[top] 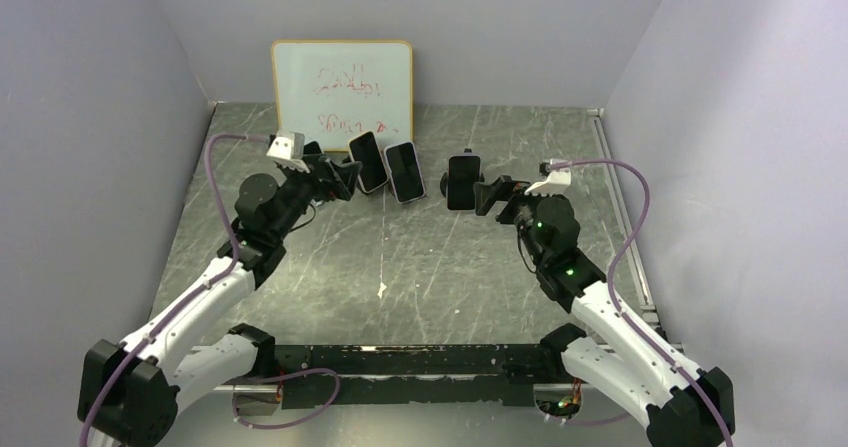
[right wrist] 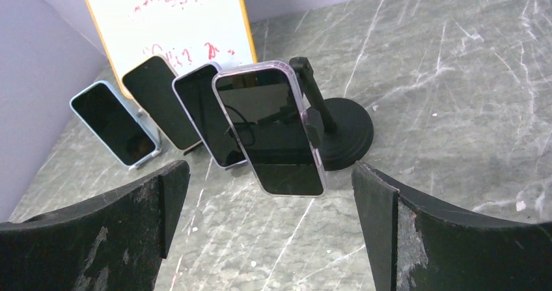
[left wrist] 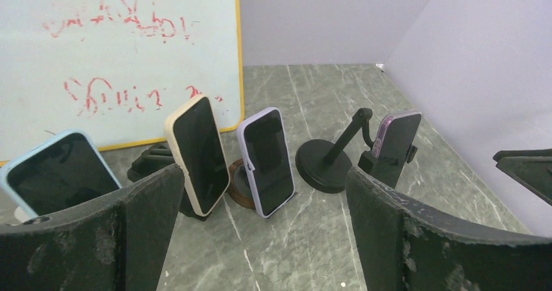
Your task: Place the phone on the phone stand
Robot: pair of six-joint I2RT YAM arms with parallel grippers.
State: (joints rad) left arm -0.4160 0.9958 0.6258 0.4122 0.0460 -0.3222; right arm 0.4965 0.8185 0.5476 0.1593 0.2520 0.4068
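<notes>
A purple-cased phone (top: 462, 181) sits upright on the black arm stand (right wrist: 348, 135), raised above the table. In the right wrist view the phone (right wrist: 273, 131) is straight ahead of my open, empty right gripper (right wrist: 270, 232), apart from its fingers. In the top view my right gripper (top: 487, 195) is just right of the phone. My left gripper (top: 343, 177) is open and empty, close in front of a cream phone (left wrist: 198, 154) and a lavender phone (left wrist: 267, 161), both leaning on small stands. A blue phone (left wrist: 58, 174) leans at the far left.
A whiteboard (top: 342, 85) with red scribbles stands against the back wall behind the phones. The stand's round black base (left wrist: 323, 165) rests on the grey marble table (top: 400, 277). Grey walls close in on both sides.
</notes>
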